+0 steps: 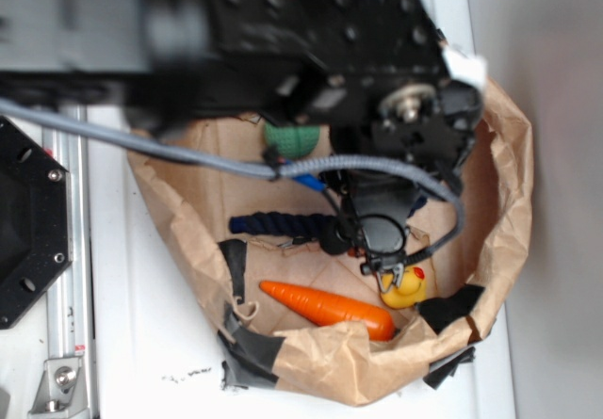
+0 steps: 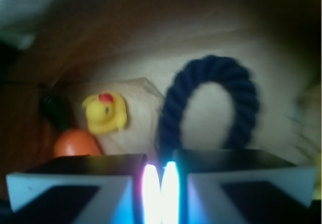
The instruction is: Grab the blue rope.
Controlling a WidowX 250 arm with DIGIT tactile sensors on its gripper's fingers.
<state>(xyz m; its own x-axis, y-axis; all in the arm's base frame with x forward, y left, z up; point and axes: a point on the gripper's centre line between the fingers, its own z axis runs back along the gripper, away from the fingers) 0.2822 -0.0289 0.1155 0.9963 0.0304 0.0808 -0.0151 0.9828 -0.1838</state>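
Observation:
The blue rope [image 1: 278, 223], a thick dark navy twisted cord, lies across the floor of a brown paper bag [image 1: 320, 367], and its right end runs under my gripper [image 1: 350, 238]. In the wrist view the blue rope [image 2: 211, 68] arches up in a loop, with its left leg dropping towards the narrow slot between my fingertips. My gripper [image 2: 161, 171] is shut, with the pads almost touching and the rope lying beyond their tips. The arm hides the rope's right end in the exterior view.
An orange carrot toy [image 1: 325, 306] and a yellow duck [image 1: 403, 289] lie near the bag's front wall, close to the gripper; the carrot [image 2: 75, 144] and duck [image 2: 104, 113] also appear in the wrist view. A green object [image 1: 292, 138] sits at the back. Black tape [image 1: 247, 348] patches the crumpled rim.

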